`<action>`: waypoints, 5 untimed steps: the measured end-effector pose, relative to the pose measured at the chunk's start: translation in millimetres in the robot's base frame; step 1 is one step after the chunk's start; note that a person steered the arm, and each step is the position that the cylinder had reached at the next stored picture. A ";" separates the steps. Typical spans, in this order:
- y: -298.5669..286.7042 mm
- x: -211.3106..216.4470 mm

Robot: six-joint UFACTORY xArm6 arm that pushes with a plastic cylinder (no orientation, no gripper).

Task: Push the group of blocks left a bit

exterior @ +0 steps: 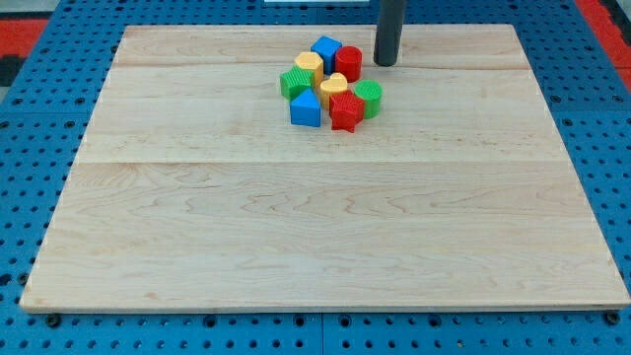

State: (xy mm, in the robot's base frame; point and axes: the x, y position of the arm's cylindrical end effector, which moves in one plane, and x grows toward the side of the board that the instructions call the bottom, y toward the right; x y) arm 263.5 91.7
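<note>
Camera view: the dark rod came down from the view's top edge and my tip (385, 63) rested on the wooden board (325, 237), just to the view's right of the cluster of blocks and apart from it by a thin strip of bare wood. The arm carried no jaws, only the rod, so there was nothing to stand apart or together.

The group of eight blocks sat in the upper middle of the board, packed closely with most pieces touching their neighbours. Nearest my tip was the red cylinder (348, 61), at the cluster's upper right. Beside it, toward the view's left, stood the blue cube (326, 51), the block closest to the view's top. Below that lay the yellow hexagonal block (309, 65), and at the cluster's left edge the green ridged block (295, 82). The yellow heart-shaped block (333, 87) sat in the middle. On the lower row, the blue triangular block (306, 107) was at the left, the red star-shaped block (346, 110) next to it, and the green cylinder (369, 98) at the right.

The board lay on a blue perforated table top (39, 118), with red panels (25, 30) showing at the view's upper corners.
</note>
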 end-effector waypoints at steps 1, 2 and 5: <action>-15.0 8.8; -47.3 29.2; -127.2 31.7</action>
State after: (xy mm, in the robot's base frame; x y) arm 295.2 -35.5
